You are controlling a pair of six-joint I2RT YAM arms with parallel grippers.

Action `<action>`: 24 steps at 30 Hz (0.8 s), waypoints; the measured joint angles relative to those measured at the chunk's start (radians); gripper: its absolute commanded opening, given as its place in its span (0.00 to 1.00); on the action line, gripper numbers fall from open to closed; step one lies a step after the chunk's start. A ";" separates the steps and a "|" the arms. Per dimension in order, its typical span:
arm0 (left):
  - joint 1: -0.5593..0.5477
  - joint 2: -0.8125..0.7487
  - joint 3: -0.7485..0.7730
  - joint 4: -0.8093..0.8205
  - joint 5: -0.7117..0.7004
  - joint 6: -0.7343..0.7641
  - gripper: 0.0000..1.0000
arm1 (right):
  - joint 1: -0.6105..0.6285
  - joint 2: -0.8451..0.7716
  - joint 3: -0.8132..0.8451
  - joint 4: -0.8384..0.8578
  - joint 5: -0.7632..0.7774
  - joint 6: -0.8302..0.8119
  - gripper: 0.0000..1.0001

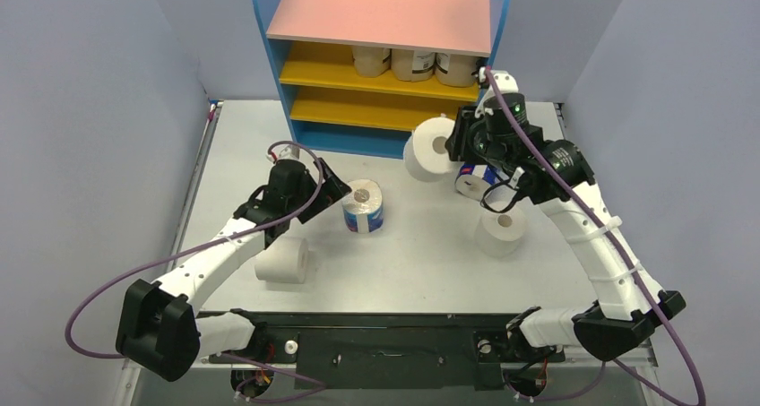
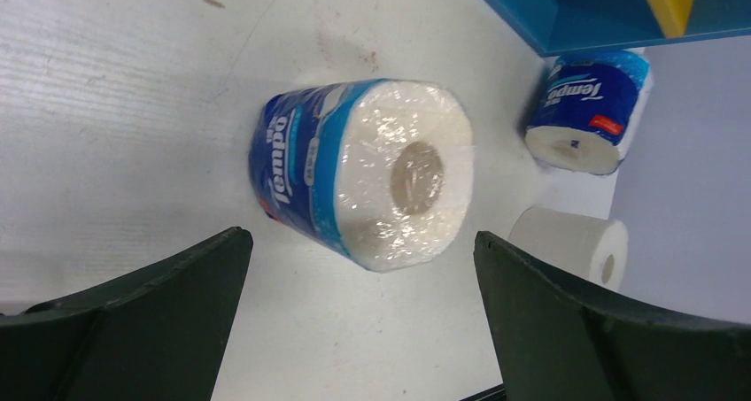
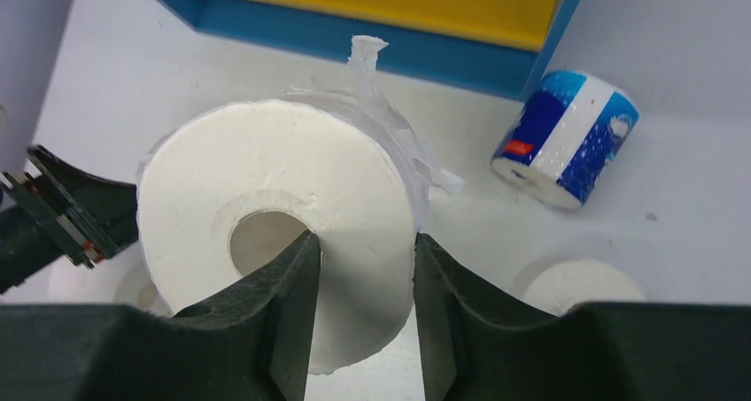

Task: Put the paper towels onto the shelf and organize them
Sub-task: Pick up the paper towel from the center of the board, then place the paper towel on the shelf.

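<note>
While left pincer [image 2: 359,242] gapes, right pincer [image 3: 365,242] holds white roll [image 3: 266,180] raised.

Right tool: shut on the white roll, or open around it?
Shut. The right tool pinches the wall of the white roll, one finger inside the core, one outside.

The small shelf unit [image 1: 376,16] has blue side panels, a pink top board, yellow lower boards and a blue base. The film-wrapped cylindrical paper towel roll [image 2: 363,171] carries blue-and-white print, white lettering and a brown core. The plain cylindrical paper towel roll [image 3: 221,180] is white. The flat surface [image 1: 421,263] is pale grey-white. The jaws are dark green-black.
</note>
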 measured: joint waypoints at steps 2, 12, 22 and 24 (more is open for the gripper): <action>0.000 0.000 0.030 -0.003 0.000 0.000 0.97 | -0.010 0.026 0.084 -0.012 0.006 0.001 0.11; 0.000 0.000 0.205 -0.004 -0.001 0.000 0.97 | -0.048 0.180 0.437 -0.040 0.021 0.029 0.12; 0.000 0.000 0.274 0.101 -0.031 0.017 0.96 | -0.092 0.257 0.589 -0.042 0.032 0.071 0.13; 0.000 -0.001 0.273 0.183 -0.039 0.046 0.96 | -0.109 0.258 0.597 -0.036 0.035 0.087 0.13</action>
